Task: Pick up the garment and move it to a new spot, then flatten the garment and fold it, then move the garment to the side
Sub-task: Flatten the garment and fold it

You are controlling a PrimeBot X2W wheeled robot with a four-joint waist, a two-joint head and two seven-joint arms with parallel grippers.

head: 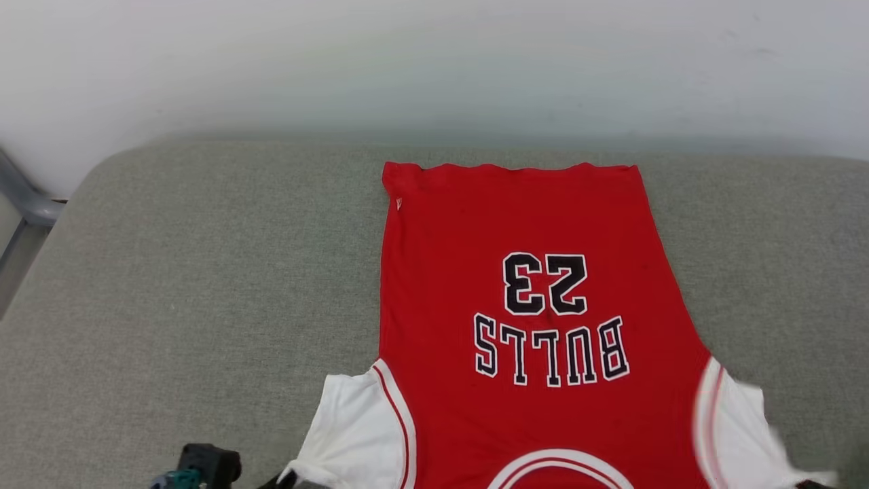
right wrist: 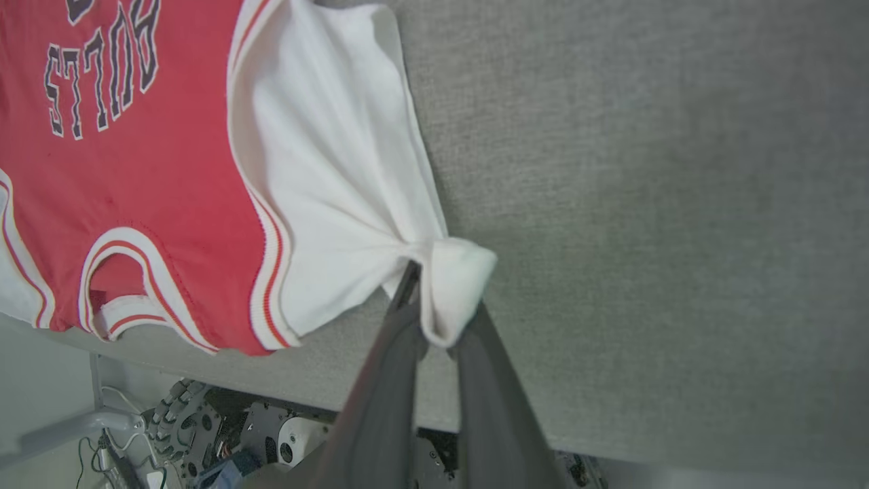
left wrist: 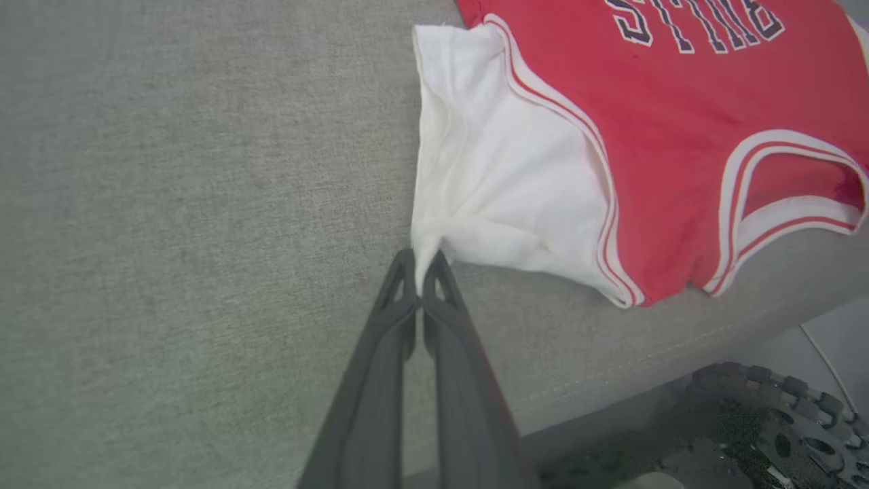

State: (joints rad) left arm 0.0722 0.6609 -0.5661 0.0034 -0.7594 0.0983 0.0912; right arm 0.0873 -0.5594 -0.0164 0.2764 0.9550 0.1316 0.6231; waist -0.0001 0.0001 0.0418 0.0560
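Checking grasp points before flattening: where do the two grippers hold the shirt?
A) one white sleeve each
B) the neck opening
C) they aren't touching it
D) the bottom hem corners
A: the left gripper is shut on the corner of one white sleeve, and the right gripper has the other sleeve's cuff bunched between its fingers. The shirt lies with its hem at the far end.

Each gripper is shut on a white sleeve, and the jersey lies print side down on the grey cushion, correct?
Not quite. The jersey lies print side up: the head view shows the BULLS 23 print. The rest is right: the left gripper and right gripper are each shut on a sleeve, on the grey cushion.
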